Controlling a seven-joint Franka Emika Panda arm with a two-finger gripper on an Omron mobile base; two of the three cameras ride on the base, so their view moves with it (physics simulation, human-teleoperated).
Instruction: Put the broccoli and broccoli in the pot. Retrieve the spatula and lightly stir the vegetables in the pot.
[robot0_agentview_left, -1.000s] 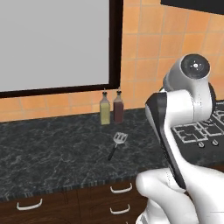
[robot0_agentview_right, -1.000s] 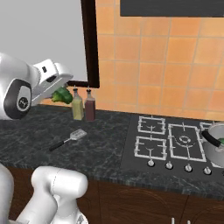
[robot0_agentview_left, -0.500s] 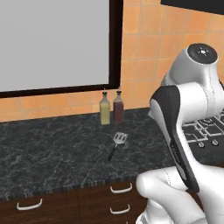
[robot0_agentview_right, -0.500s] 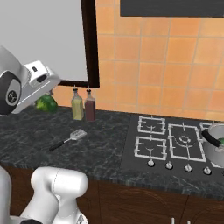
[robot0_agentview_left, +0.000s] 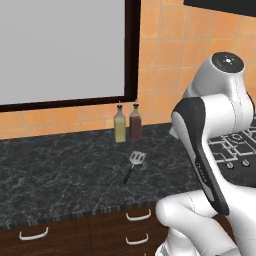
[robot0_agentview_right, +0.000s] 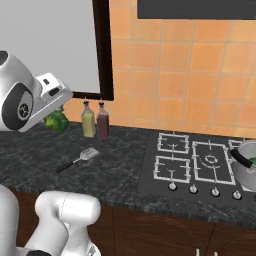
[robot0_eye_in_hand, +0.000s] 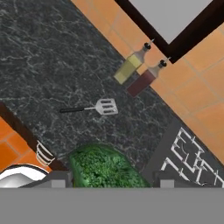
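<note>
My gripper (robot0_agentview_right: 56, 114) is shut on a green broccoli floret (robot0_agentview_right: 56, 121), held in the air above the dark counter, left of the two bottles. In the hand view the broccoli (robot0_eye_in_hand: 102, 168) sits between my fingertips (robot0_eye_in_hand: 56, 179), and the gripper (robot0_eye_in_hand: 112, 180) looks down on the spatula (robot0_eye_in_hand: 105, 106). The spatula (robot0_agentview_right: 79, 158) lies flat on the counter with its slotted grey head toward the bottles; it also shows in the left base view (robot0_agentview_left: 133, 163). The steel pot (robot0_agentview_right: 247, 169) stands on the stove's right side, cut by the frame edge, with a bit of green inside.
A yellow oil bottle (robot0_agentview_right: 88, 122) and a dark red one (robot0_agentview_right: 102, 123) stand against the tiled wall. The gas stove (robot0_agentview_right: 193, 162) with knobs lies between the spatula and the pot. A dark-framed window (robot0_agentview_left: 60, 50) is above the counter. Drawers (robot0_agentview_left: 137, 216) run below its front edge.
The hand with the broccoli has dropped lower and swung slightly left in the right base view. The arm's upper joint has turned to the right. Spatula and pot have not moved.
</note>
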